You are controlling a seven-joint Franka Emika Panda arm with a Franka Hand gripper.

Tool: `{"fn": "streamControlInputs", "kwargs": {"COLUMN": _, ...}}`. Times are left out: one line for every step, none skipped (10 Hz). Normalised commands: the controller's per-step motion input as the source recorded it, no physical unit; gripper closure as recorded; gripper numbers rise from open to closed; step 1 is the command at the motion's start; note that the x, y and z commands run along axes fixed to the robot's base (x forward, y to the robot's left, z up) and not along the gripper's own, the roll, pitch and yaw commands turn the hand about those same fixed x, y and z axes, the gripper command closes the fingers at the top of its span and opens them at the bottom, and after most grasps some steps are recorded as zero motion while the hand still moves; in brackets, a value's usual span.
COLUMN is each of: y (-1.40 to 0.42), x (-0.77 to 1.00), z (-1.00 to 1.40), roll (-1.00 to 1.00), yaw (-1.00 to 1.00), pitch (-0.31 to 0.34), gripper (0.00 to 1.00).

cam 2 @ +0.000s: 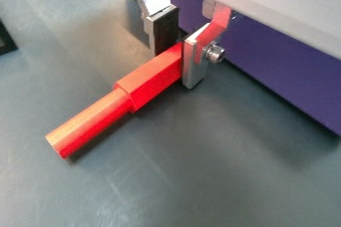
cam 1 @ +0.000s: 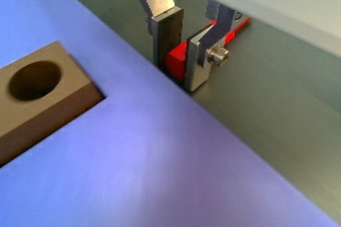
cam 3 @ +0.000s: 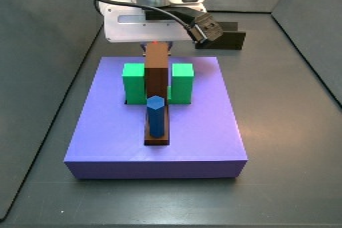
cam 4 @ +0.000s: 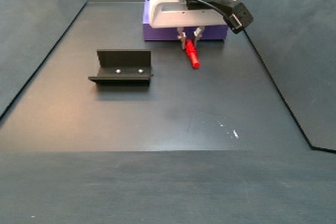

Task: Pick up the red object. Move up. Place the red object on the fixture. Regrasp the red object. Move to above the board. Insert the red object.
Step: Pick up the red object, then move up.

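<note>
While the gripper [cam 2: 177,44] sits low at the floor beside the board [cam 1: 160,141], its silver fingers [cam 2: 198,60] stand on either side of one end of the red object [cam 2: 114,109], closed to about its width; firm contact cannot be confirmed. In a side view the red object [cam 4: 192,51] lies flat, extending away from the gripper. Well apart from the gripper stands the fixture [cam 4: 122,68].
</note>
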Motion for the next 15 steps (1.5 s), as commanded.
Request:
{"fn": "streamControlInputs", "kwargs": {"y": 0.0, "x": 0.0, "z": 0.0, "roll": 0.0, "yaw": 0.0, "pitch": 0.0, "gripper": 1.0}}
{"fn": "streamControlInputs", "kwargs": {"y": 0.0, "x": 0.0, "z": 0.0, "roll": 0.0, "yaw": 0.0, "pitch": 0.0, "gripper": 1.0}}
{"fn": "streamControlInputs", "kwargs": {"y": 0.0, "x": 0.0, "z": 0.0, "roll": 0.0, "yaw": 0.0, "pitch": 0.0, "gripper": 1.0}}
{"fn": "streamControlInputs", "kwargs": {"y": 0.0, "x": 0.0, "z": 0.0, "roll": 0.0, "yaw": 0.0, "pitch": 0.0, "gripper": 1.0}}
{"fn": "streamControlInputs", "kwargs": {"y": 0.0, "x": 0.0, "z": 0.0, "roll": 0.0, "yaw": 0.0, "pitch": 0.0, "gripper": 1.0}}
{"fn": "streamControlInputs", "kwargs": {"y": 0.0, "x": 0.0, "z": 0.0, "roll": 0.0, "yaw": 0.0, "pitch": 0.0, "gripper": 1.0}}
{"fn": "streamControlInputs", "kwargs": {"y": 0.0, "x": 0.0, "z": 0.0, "roll": 0.0, "yaw": 0.0, "pitch": 0.0, "gripper": 1.0}}
{"fn": "streamControlInputs", "kwargs": {"y": 0.0, "x": 0.0, "z": 0.0, "roll": 0.0, "yaw": 0.0, "pitch": 0.0, "gripper": 1.0}}
{"fn": "streamControlInputs", "kwargs": {"y": 0.0, "x": 0.0, "z": 0.0, "roll": 0.0, "yaw": 0.0, "pitch": 0.0, "gripper": 1.0}}
{"fn": "streamControlInputs", "kwargs": {"y": 0.0, "x": 0.0, "z": 0.0, "roll": 0.0, "yaw": 0.0, "pitch": 0.0, "gripper": 1.0}}
{"fn": "streamControlInputs", "kwargs": {"y": 0.0, "x": 0.0, "z": 0.0, "roll": 0.0, "yaw": 0.0, "pitch": 0.0, "gripper": 1.0}}
{"fn": "streamControlInputs", "kwargs": {"y": 0.0, "x": 0.0, "z": 0.83, "roll": 0.0, "yaw": 0.0, "pitch": 0.0, "gripper": 1.0}}
{"fn": "streamControlInputs", "kwargs": {"y": -0.06, "x": 0.01, "z": 0.88, "roll": -0.01, "yaw": -0.03, "pitch": -0.015, "gripper": 1.0}}
{"fn": "streamControlInputs", "kwargs": {"y": -0.04, "x": -0.05, "z": 0.64, "roll": -0.02, "yaw": -0.01, "pitch": 0.016, "gripper": 1.0}}
{"fn": "streamControlInputs", "kwargs": {"y": -0.03, "x": -0.03, "z": 0.33, "roll": -0.05, "yaw": -0.01, "pitch": -0.007, "gripper": 1.0}}
